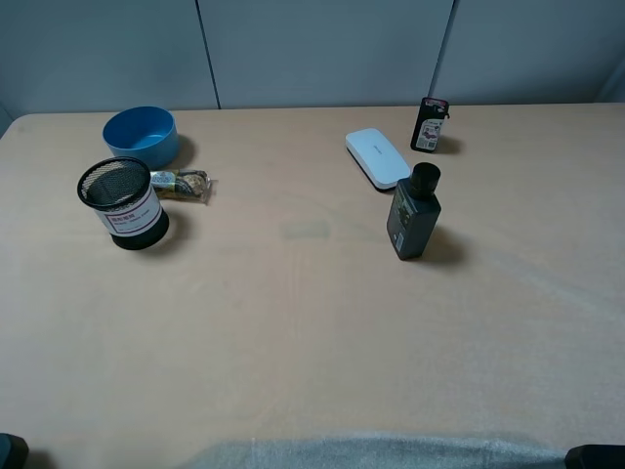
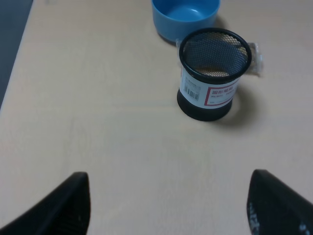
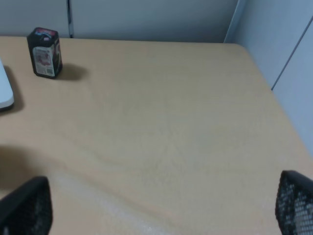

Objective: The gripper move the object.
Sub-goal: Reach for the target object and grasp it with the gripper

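Observation:
The dark grey-green bottle with a round black cap stands upright on the table right of centre, seen only in the exterior high view. My left gripper is open and empty; its fingertips frame bare table in front of the black mesh cup. My right gripper is open and empty over the right part of the table; its fingertips show at the picture's lower corners. Both grippers hang well above the near table edge, far from the bottle.
A white flat case lies just behind the bottle. A small black packet with a red top stands at the back, also in the right wrist view. A blue bowl, mesh cup and a wrapped snack are at the left.

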